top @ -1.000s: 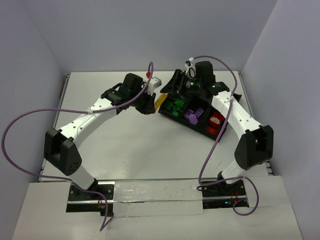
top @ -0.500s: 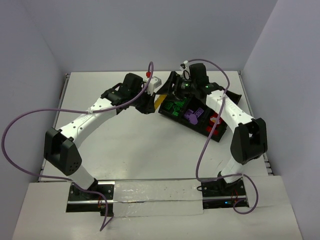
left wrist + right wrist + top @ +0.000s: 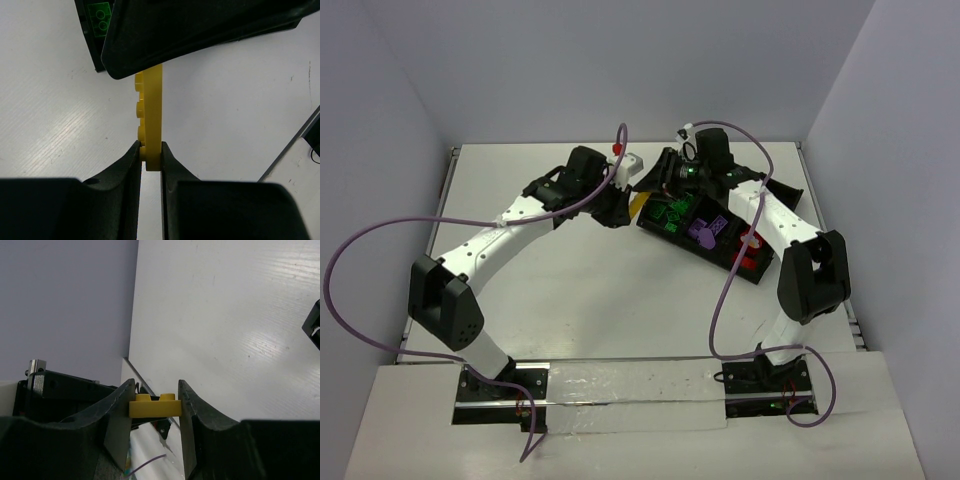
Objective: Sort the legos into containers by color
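My left gripper (image 3: 623, 207) is shut on one end of a long yellow lego plate (image 3: 638, 204), held on edge just left of the black tray (image 3: 672, 238). In the left wrist view the plate (image 3: 151, 115) runs up from my gripper (image 3: 150, 150) and goes under the right gripper's black body. My right gripper (image 3: 651, 184) is shut on a yellow plate end (image 3: 155, 406) with two studs, clamped between its jaws (image 3: 155, 390). It looks like the same plate. The tray bins hold green (image 3: 668, 214), purple (image 3: 703, 232) and red (image 3: 751, 241) legos.
The tray's corner with a green brick (image 3: 102, 15) shows at the upper left of the left wrist view. The left gripper's black body (image 3: 65, 390) fills the lower left of the right wrist view. The back wall rises behind the table's far edge (image 3: 520, 146).
My right gripper has moved down a little and closed on the yellow plate beside my left gripper. The left arm has stayed still.
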You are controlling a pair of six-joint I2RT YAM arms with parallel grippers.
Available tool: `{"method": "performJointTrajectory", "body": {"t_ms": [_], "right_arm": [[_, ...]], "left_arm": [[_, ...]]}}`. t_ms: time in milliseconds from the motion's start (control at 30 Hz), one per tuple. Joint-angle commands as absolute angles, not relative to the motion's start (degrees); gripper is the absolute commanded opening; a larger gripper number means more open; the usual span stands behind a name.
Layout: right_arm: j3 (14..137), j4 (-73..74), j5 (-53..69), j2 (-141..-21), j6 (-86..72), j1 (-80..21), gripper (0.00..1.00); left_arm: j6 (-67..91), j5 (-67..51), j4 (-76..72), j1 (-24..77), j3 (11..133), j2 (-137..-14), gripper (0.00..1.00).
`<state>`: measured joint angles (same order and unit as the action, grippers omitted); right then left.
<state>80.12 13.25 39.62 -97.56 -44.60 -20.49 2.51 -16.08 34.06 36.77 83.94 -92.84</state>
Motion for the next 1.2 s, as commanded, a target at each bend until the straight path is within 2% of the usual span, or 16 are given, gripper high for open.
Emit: {"method": "performJointTrajectory", "body": {"t_ms": [0,33,67,100,267,500,800,1167], "right_arm": [[80.98,15.99,35.44,-95.73,-42.71,-20.49,0.00],[81.21,16.86,33.16,-95.45,-42.24,-20.31,0.00],[81.52,18.07,30.50,-95.08,-41.79,-20.07,0.00],[82.15,20.46,27.47,-94.34,-41.33,-19.79,0.00],[84.06,26.55,14.48,-91.55,-39.02,-16.24,0.00],[86.97,32.37,-0.05,-88.32,-34.06,-12.43,0.00],[93.53,39.17,-16.15,-89.21,-30.65,-9.34,0.00],[95.57,42.16,-22.03,-88.21,-31.87,-2.72,0.00]], "left_arm": [[4.10,-15.92,30.51,37.09,86.92,-93.47,0.23],[5.04,-15.56,30.19,37.13,87.14,-93.56,0.40],[6.33,-13.67,29.46,37.32,86.67,-93.00,0.65],[7.93,-9.92,28.43,37.60,85.65,-91.98,0.98],[10.75,1.26,20.49,37.79,78.35,-85.08,0.99],[19.95,14.65,26.29,35.70,80.50,-84.96,0.99],[25.83,14.40,35.38,30.57,88.62,-89.86,0.99],[28.42,11.07,37.29,24.99,89.30,-90.85,0.99]]}}
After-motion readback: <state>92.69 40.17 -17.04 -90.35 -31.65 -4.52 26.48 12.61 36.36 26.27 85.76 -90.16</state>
